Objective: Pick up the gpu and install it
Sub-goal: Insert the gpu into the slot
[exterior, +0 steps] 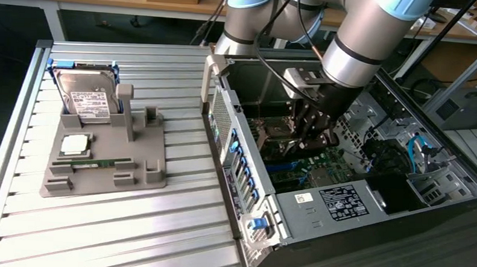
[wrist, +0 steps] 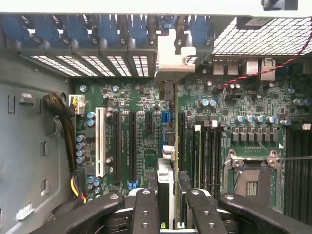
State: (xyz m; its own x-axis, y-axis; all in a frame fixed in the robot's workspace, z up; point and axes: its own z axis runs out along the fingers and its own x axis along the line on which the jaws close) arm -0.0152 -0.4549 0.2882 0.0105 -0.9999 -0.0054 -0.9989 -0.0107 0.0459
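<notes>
The gpu (wrist: 169, 146) shows edge-on in the wrist view as a thin dark card standing over the green motherboard (wrist: 131, 107). Its silver end bracket (wrist: 170, 58) lies against the case's rear slot openings. My gripper (wrist: 168, 214) is shut on the card, with a black finger (wrist: 145, 209) on each side of it. The card lines up with the expansion slots beside the memory slots; I cannot tell whether it is seated. In the exterior view my gripper (exterior: 310, 133) reaches down inside the open computer case (exterior: 244, 188).
On the exterior view's left, a grey fixture (exterior: 108, 176) holds a silver hard drive (exterior: 85, 96), a processor chip (exterior: 75, 143) and a green memory stick (exterior: 100, 162). Inside the case, a cable bundle (wrist: 68, 126) and the processor socket (wrist: 251, 175) flank the card.
</notes>
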